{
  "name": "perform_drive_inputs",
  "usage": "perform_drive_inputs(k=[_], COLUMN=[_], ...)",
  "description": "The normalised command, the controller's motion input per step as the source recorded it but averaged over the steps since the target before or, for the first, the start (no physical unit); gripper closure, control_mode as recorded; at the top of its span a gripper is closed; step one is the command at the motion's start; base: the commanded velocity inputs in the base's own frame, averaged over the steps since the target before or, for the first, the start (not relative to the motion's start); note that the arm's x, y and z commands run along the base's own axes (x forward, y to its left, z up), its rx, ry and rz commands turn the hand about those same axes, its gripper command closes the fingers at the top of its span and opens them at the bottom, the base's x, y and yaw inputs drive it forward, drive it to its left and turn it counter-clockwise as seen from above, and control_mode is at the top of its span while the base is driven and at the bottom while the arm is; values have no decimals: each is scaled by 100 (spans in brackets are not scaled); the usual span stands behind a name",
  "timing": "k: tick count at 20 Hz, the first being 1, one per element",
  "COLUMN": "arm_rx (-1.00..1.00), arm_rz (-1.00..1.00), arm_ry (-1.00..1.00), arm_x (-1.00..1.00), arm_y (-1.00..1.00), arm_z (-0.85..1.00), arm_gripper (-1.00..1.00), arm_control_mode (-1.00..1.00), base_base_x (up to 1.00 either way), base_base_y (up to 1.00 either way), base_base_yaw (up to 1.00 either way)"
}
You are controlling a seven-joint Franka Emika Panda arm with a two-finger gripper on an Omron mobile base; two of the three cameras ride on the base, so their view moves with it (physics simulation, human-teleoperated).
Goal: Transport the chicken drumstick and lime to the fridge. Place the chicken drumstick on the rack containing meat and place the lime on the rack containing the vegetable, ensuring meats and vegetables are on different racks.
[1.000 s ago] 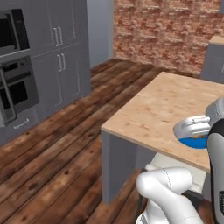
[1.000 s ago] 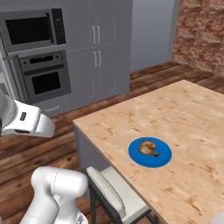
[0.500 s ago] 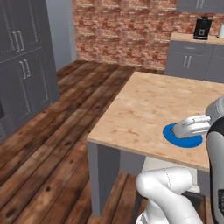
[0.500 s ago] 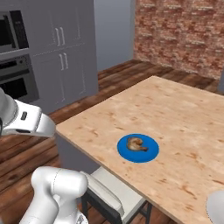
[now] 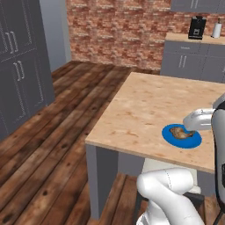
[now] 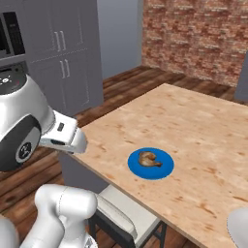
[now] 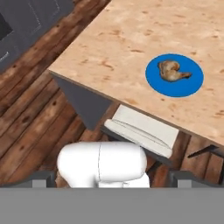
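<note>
The chicken drumstick (image 5: 179, 132), a lumpy golden-brown piece, lies on a round blue plate (image 5: 193, 141) near the front edge of a light wooden island (image 5: 145, 105). The right base view has the drumstick (image 6: 149, 158) at mid-frame on the plate (image 6: 164, 169). In the hand view the drumstick (image 7: 173, 71) lies at the upper right on the plate (image 7: 192, 85). My gripper (image 7: 113, 180) hangs over the floor in front of the island, well short of the plate. It is open, with nothing between its widely spread fingertips (image 7: 43, 178). The lime and the fridge are out of view.
A white-cushioned stool (image 7: 141, 130) is tucked under the island's near edge, below the plate. Tall grey cabinets (image 5: 17, 66) stand to the left across a dark wood floor (image 5: 48, 145). A back counter carries a coffee machine (image 5: 196, 27) against the brick wall (image 5: 118, 26).
The whole picture has shifted: the base is driving and turning, so the cabinets slide left and the island and plate come more into frame. The gripper stays open.
</note>
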Motion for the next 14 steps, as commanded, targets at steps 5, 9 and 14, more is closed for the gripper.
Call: perform_drive_inputs(k=[5,9,14], arm_rx=[1,-4,-2], arm_rz=[1,32,43], arm_ry=[26,4,3], arm_x=[30,14,39], arm_y=[-77,-48,-40], arm_z=[-50,-56,-47], arm_gripper=[-100,-100,-100], arm_control_mode=[-100,-100,-100], base_base_x=[0,0,0], base_base_y=[0,0,0], base_base_yaw=[0,0,0])
